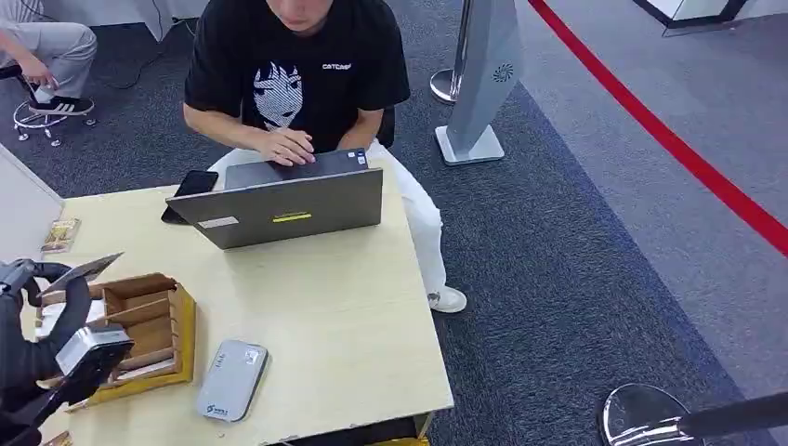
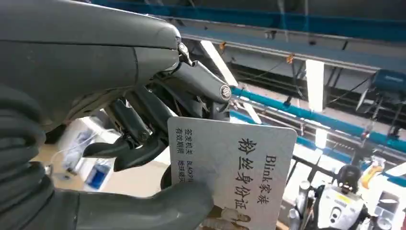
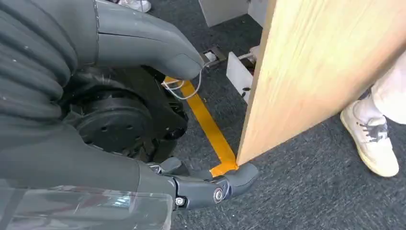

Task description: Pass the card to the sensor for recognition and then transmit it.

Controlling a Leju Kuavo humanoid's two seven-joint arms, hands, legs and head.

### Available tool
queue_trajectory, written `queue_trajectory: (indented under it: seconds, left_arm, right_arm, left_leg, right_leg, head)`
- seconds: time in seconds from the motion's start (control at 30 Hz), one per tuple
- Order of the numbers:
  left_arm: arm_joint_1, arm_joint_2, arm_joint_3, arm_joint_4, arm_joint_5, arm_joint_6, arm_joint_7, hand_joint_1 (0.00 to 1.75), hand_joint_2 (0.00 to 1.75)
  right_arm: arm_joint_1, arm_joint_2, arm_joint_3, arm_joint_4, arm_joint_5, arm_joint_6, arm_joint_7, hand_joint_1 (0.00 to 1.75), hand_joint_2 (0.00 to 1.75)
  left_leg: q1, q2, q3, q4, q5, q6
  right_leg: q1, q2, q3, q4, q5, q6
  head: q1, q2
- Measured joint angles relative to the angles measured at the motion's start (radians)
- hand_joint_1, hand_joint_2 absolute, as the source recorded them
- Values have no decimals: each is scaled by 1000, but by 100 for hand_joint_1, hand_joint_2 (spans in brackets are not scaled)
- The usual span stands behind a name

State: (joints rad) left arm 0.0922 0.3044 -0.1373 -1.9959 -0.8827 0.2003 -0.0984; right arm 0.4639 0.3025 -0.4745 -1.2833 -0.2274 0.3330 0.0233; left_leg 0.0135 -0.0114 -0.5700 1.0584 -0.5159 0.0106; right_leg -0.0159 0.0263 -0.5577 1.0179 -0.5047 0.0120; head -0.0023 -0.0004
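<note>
My left hand [image 1: 51, 311] is raised over the table's left edge, above the wooden box [image 1: 153, 325]. It pinches a thin white card [image 1: 84, 270] between thumb and fingers. In the left wrist view the card [image 2: 239, 167] is white with printed Chinese text and sticks out past the thumb of my left hand [image 2: 139, 139]. The sensor [image 1: 232, 379], a flat pale grey pad with rounded corners, lies on the table near its front edge, to the right of the box. My right hand [image 3: 143, 124] hangs below the table beside its edge, fingers apart and holding nothing.
A person in a black shirt [image 1: 297, 74] sits at the far side, typing on a grey laptop [image 1: 288, 200], with a black phone [image 1: 190, 190] beside it. The light wooden table [image 1: 344, 307] is bare in the middle. A small card [image 1: 60, 234] lies at the left.
</note>
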Motion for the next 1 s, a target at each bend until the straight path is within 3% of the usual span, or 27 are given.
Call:
queue_trajectory:
  seconds: [0.2,0.33,0.63,0.8,1.0]
  left_arm:
    - [56,-21,-20,-28,-10,-42,-7,175,175]
    - [123,-38,-82,-20,-30,-52,34,175,175]
    - [168,-42,-204,135,-13,-74,135,175,175]
    - [168,-42,-231,210,-11,-77,153,175,175]
    - [168,-42,-232,215,-11,-78,154,175,175]
  right_arm:
    - [2,0,11,-16,-21,-16,-4,0,175]
    - [2,0,15,-27,-32,-18,-2,0,175]
    - [-18,0,15,-24,8,16,-2,0,175]
    - [-30,0,14,-17,22,30,-3,0,175]
    - [-31,0,14,-16,23,31,-3,0,175]
  left_leg:
    - [0,0,1,0,1,0]
    - [0,0,0,0,1,0]
    - [0,0,0,0,1,0]
    - [0,0,0,0,1,0]
    - [0,0,0,0,1,0]
  right_leg:
    - [0,0,2,0,1,0]
    - [0,0,1,0,0,0]
    - [0,0,1,0,1,0]
    - [0,0,1,0,1,0]
    - [0,0,1,0,1,0]
  head:
    - [0,0]
    - [0,0]
    - [0,0]
    - [0,0]
    - [0,0]
